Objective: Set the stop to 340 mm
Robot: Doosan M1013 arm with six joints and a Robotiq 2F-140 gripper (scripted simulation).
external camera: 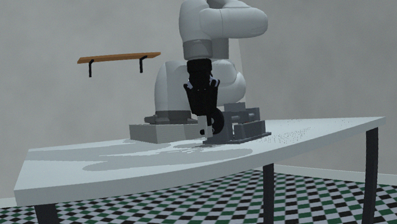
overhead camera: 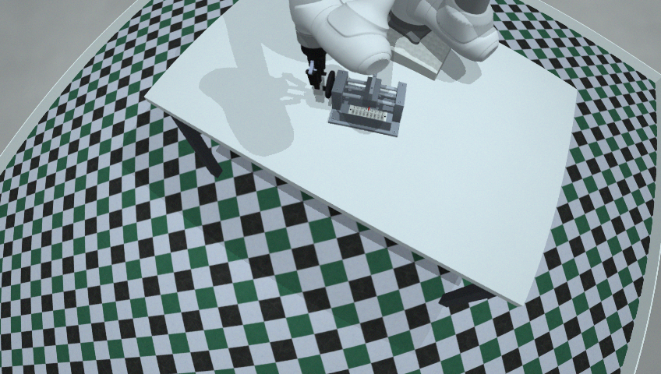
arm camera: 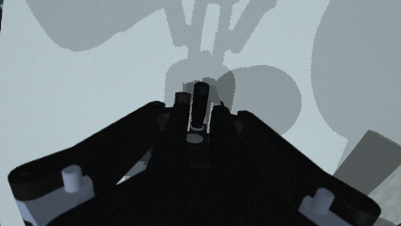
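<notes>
A small grey stop fixture (overhead camera: 369, 103) (external camera: 241, 126) stands on the white table (overhead camera: 417, 176) (external camera: 99, 170). It has two guide rods, a sliding stop block (overhead camera: 373, 89), and a white scale with a red pointer (overhead camera: 369, 109) near the scale's middle. A black handwheel (overhead camera: 330, 83) (external camera: 217, 120) sits on its left end. My gripper (overhead camera: 316, 79) (external camera: 207, 127) (arm camera: 200, 96) points down beside the wheel and is shut on the handwheel's crank handle (arm camera: 200, 104), a dark pin between the fingertips. The scale's numbers are too small to read.
The robot's grey base block (external camera: 159, 131) (overhead camera: 419, 58) stands on the table behind the fixture. A wooden wall shelf (external camera: 117, 57) hangs at the back left. The floor is checkered (overhead camera: 185, 277).
</notes>
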